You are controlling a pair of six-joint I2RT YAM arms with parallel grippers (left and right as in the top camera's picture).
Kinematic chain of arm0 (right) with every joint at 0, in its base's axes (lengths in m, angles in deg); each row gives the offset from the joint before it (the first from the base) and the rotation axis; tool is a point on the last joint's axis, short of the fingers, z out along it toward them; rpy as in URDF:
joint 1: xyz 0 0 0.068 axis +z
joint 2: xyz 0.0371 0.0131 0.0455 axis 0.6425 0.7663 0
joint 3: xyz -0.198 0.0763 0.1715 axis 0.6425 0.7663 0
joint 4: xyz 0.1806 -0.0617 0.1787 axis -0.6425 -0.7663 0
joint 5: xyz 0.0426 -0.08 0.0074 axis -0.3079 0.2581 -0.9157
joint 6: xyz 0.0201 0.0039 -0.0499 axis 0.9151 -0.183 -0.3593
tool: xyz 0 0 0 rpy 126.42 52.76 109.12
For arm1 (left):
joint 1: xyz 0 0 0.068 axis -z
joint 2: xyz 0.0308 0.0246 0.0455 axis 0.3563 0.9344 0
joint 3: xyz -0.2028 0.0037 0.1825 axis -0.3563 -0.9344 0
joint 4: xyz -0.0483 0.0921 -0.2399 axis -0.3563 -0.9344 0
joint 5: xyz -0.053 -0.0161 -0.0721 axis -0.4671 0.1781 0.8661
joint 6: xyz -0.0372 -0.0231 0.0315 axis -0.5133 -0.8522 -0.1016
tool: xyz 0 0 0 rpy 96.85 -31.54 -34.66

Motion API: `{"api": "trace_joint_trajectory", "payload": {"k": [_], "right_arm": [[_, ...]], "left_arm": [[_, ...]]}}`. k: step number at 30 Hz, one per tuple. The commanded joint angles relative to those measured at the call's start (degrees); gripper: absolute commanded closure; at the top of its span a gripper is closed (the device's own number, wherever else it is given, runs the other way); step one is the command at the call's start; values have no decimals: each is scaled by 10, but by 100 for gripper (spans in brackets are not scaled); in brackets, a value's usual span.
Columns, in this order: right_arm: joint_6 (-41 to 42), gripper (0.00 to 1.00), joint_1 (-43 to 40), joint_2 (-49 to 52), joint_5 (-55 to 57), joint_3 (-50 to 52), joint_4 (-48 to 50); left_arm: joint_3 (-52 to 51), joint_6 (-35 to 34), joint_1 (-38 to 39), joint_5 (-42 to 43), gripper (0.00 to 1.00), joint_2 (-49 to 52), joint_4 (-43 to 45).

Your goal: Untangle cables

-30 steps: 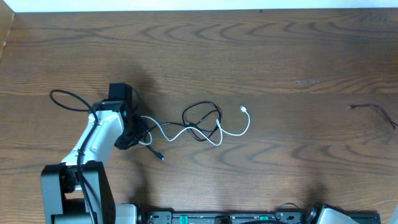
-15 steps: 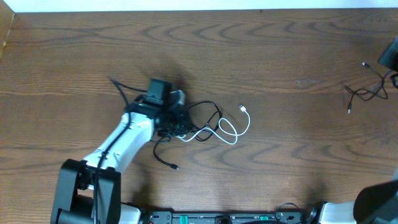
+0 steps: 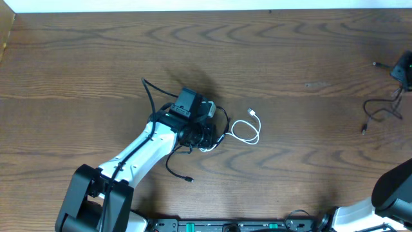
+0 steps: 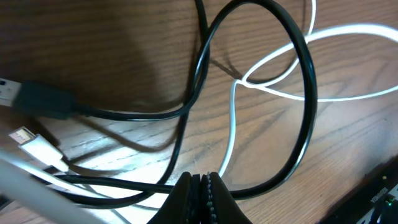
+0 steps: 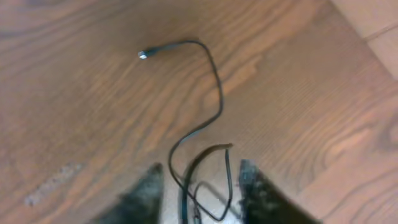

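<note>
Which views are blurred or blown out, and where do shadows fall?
Overhead: sharp, a soft shadow on the table beyond the left hand. Left wrist: the white cable glares, nearly blown out; the black cable is crisp. Right wrist: soft throughout, the right hand smeared, its thin black cable fuzzy.

This looks like a robotics lab or test bench, not a home or an office. A broad wood-grain desk (image 3: 290,58) fills the overhead view, with a few thin cables (image 3: 252,113) lying loose near its middle and at 3 o'clock. Two robot arms reach over it: the white-shelled left arm (image 3: 138,151) comes in from 7 o'clock and the right arm (image 3: 393,193) from 5 o'clock. A black rail (image 3: 225,225) with green fittings runs along the edge at 6 o'clock, between the arm bases. At 12 o'clock a plain white strip (image 3: 193,5) borders the desk.
</note>
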Motion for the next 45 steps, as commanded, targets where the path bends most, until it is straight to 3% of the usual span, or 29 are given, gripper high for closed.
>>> {"api": "trace_joint_trajectory", "payload": {"k": [1,18,25,33,37,41,45], "right_arm": [[6,47,-13,1,-18,1,-5],[6,31,-5,1,-238,1,-75],[-46,27,20,1,-346,1,-142],[-102,24,116,1,-354,11,-197],[-142,18,182,1,-354,33,-203],[-164,13,244,1,-354,71,-195],[-163,16,300,3,-354,131,-144]], "left_arm": [[0,12,2,-2,92,-8,4],[0,12,2,0,93,-9,18],[15,12,2,25,93,-21,45],[46,12,2,24,93,-92,70],[46,12,2,18,93,-142,81],[46,12,2,14,92,-176,81],[46,12,2,14,92,-190,81]]}}
